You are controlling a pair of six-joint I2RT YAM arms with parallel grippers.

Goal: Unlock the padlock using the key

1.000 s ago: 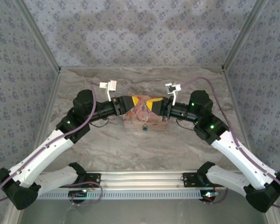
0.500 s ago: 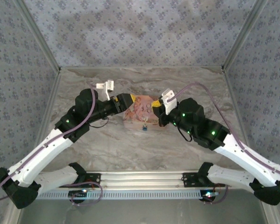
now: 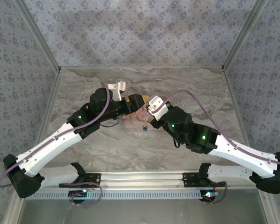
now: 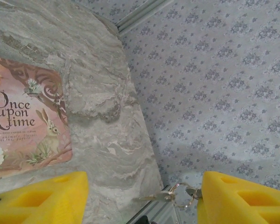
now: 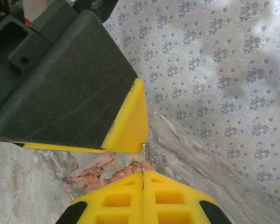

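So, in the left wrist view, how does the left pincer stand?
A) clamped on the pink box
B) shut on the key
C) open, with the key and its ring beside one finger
C: the left pincer has its yellow fingers far apart, with the key and its ring beside one finger.

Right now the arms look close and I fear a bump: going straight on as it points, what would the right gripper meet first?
Most likely the left gripper: one of its fingers lies just ahead of the right gripper, shut on the key. Depth is unclear.
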